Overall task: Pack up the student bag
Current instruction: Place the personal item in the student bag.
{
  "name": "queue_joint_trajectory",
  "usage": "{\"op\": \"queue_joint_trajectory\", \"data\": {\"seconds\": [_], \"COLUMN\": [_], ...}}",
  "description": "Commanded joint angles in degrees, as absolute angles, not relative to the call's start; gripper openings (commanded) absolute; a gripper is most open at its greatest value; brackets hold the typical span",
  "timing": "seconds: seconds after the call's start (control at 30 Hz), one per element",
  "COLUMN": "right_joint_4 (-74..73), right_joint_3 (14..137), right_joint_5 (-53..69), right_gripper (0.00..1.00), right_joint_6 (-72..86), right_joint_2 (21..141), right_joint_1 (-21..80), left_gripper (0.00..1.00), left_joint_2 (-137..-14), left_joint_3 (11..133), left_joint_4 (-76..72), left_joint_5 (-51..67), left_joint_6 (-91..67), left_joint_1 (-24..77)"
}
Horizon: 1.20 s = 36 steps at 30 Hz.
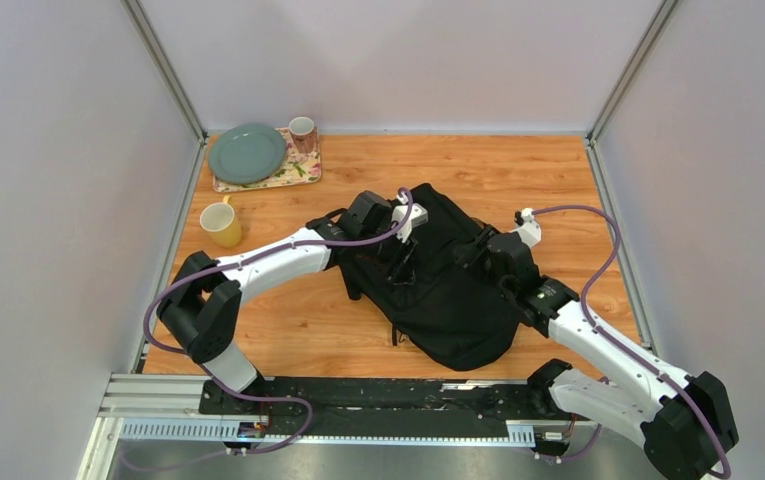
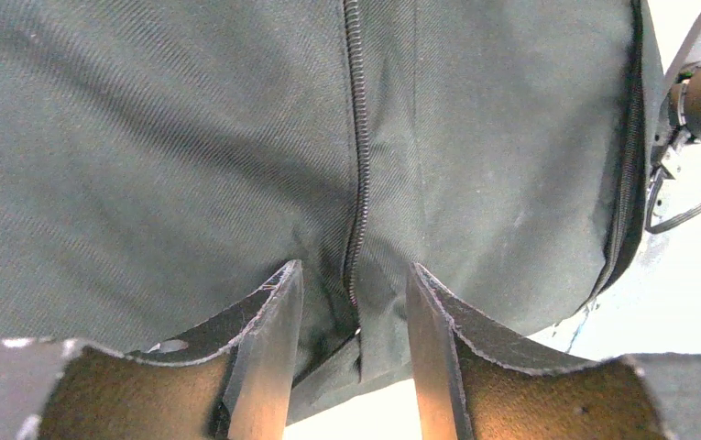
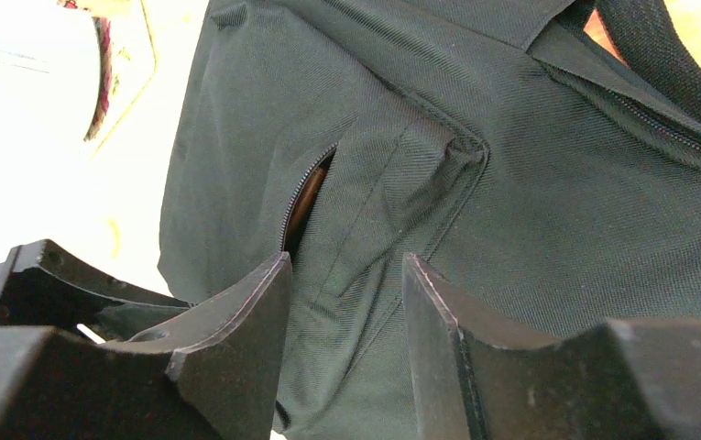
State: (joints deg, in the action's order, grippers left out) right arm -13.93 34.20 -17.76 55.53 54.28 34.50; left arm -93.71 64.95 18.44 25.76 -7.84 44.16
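Note:
The student bag [image 1: 453, 295] is a large black backpack lying flat in the middle of the table. My left gripper [image 1: 403, 248] sits on its upper left part. In the left wrist view the gripper [image 2: 354, 280] has bag fabric [image 2: 145, 137] and the end of a zip [image 2: 357, 165] bunched between its partly closed fingers. My right gripper [image 1: 485, 255] sits on the bag's right side. In the right wrist view the gripper [image 3: 346, 266] pinches a raised fold of the bag [image 3: 557, 211] below the front pocket. The pocket zip gapes, with something brown [image 3: 308, 197] inside.
A yellow mug [image 1: 221, 224] stands on the table at the left. A floral tray [image 1: 296, 172] at the back left holds a green plate [image 1: 246, 153] and a pink cup [image 1: 302, 132]. Grey walls enclose the table on three sides.

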Motion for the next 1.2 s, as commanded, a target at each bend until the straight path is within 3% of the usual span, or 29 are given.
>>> {"op": "queue_joint_trajectory", "data": {"seconds": [0.0, 0.2, 0.5, 0.67, 0.8, 0.9, 1.17], "right_joint_4": [-13.1, -12.3, -11.8, -11.4, -11.3, -11.5, -8.6], "right_joint_3": [36.4, 36.2, 37.6, 38.2, 39.3, 41.1, 46.1], "right_joint_5": [-16.4, -15.3, -14.1, -13.3, -12.8, -12.1, -5.7], "right_gripper": [0.5, 0.5, 0.5, 0.5, 0.5, 0.45, 0.26], "right_joint_6": [54.3, 54.6, 53.8, 53.7, 53.4, 53.0, 54.3], "right_joint_2": [54.2, 55.2, 57.2, 58.4, 59.7, 61.3, 69.7], "right_joint_1": [34.4, 34.4, 34.4, 34.3, 34.3, 34.4, 34.2], "left_gripper": [0.54, 0.54, 0.53, 0.41, 0.15, 0.02, 0.0], "left_joint_2": [-90.1, -92.5, -94.5, -97.2, -97.5, -96.7, -91.5], "left_joint_3": [64.7, 64.9, 65.2, 67.2, 67.3, 66.6, 62.8], "left_joint_4": [20.4, 22.0, 25.7, 28.4, 28.3, 27.6, 22.9], "left_joint_5": [22.5, 33.7, 37.3, 38.2, 38.3, 38.2, 38.7], "left_joint_6": [-6.2, -6.2, -4.1, -2.8, -2.7, -2.7, -1.8], "left_joint_1": [44.3, 44.5, 44.9, 45.2, 45.4, 45.4, 45.5]}}
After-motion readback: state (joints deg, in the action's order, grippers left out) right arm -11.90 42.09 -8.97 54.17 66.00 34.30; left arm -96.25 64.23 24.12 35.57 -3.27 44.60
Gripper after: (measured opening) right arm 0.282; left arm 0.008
